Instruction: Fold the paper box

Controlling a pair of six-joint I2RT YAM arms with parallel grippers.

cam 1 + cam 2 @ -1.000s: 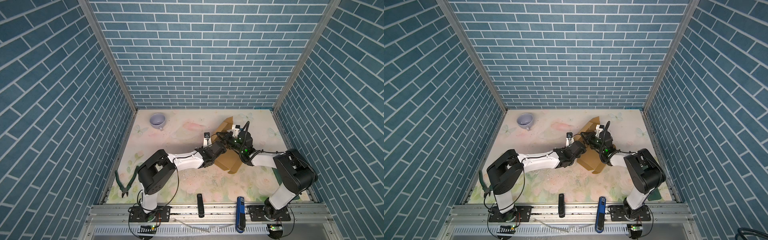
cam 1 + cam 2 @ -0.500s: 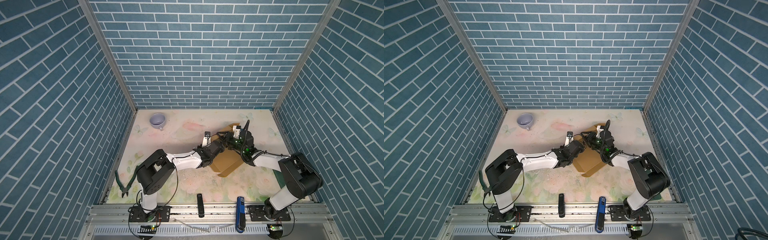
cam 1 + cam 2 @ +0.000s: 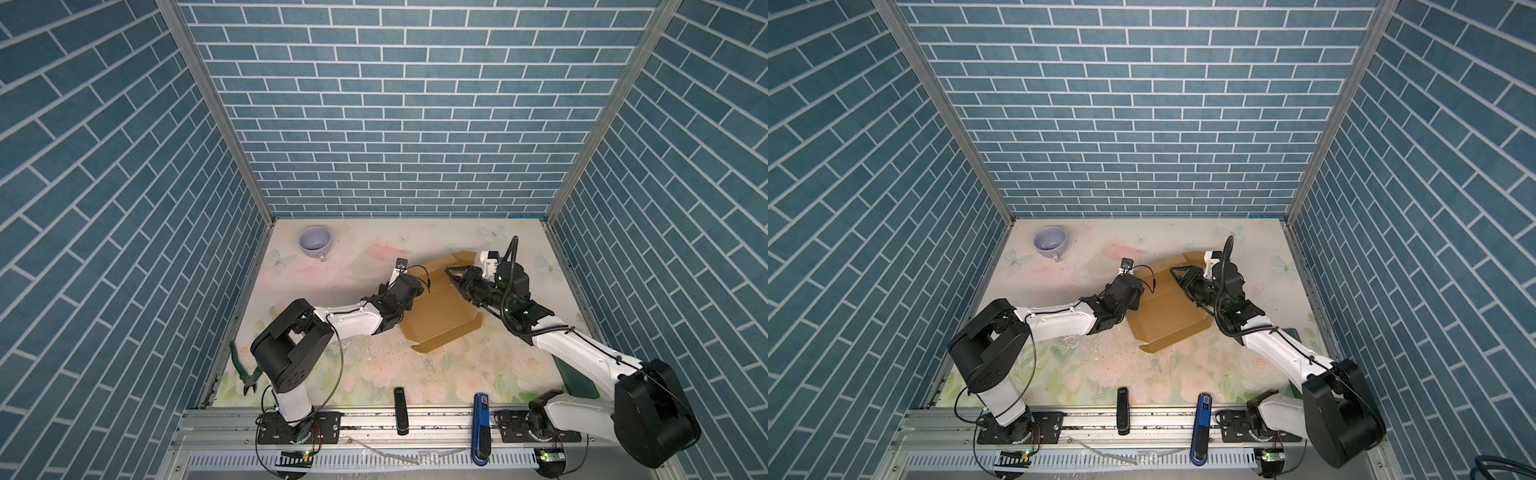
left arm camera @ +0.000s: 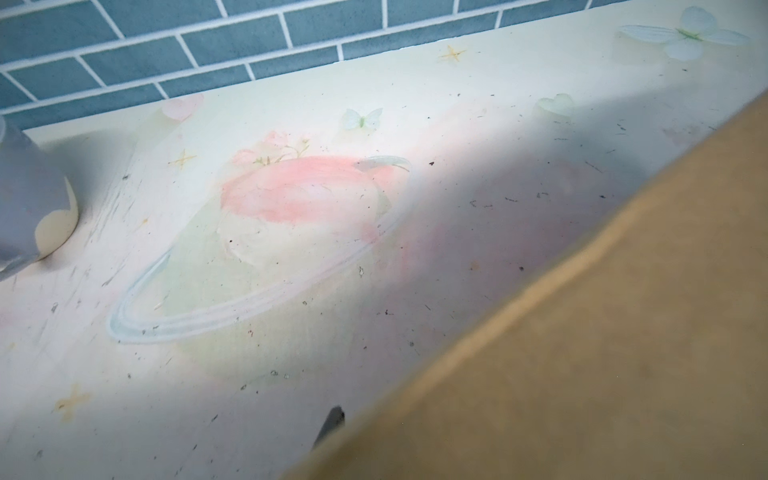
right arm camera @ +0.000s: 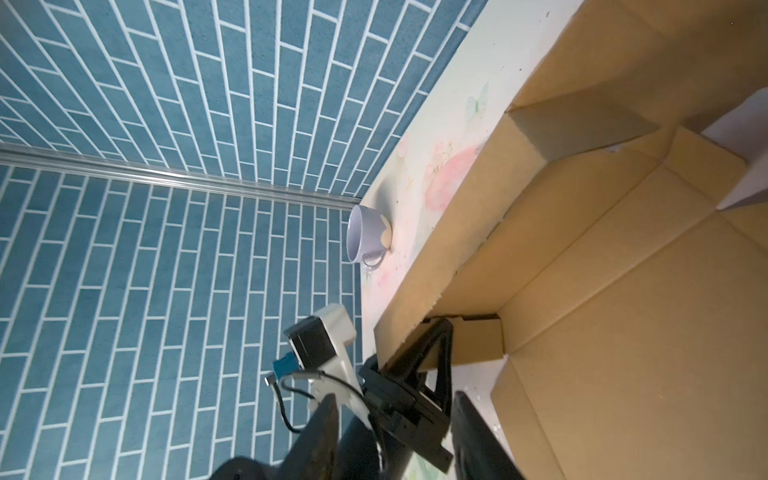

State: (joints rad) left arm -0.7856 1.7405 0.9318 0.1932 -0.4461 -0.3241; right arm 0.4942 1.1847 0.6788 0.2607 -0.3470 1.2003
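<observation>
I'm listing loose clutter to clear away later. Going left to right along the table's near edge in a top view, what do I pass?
green-handled cutters → black stick-shaped item → blue stick-shaped item → dark green object, partly hidden

One paper box [image 3: 440, 318], one lilac cup [image 3: 315, 242], one pair of green-handled cutters [image 3: 239, 359] on the tabletop [image 3: 374, 257] — and, near the front edge, one black stick [image 3: 400, 409], one blue stick [image 3: 481, 419].
</observation>
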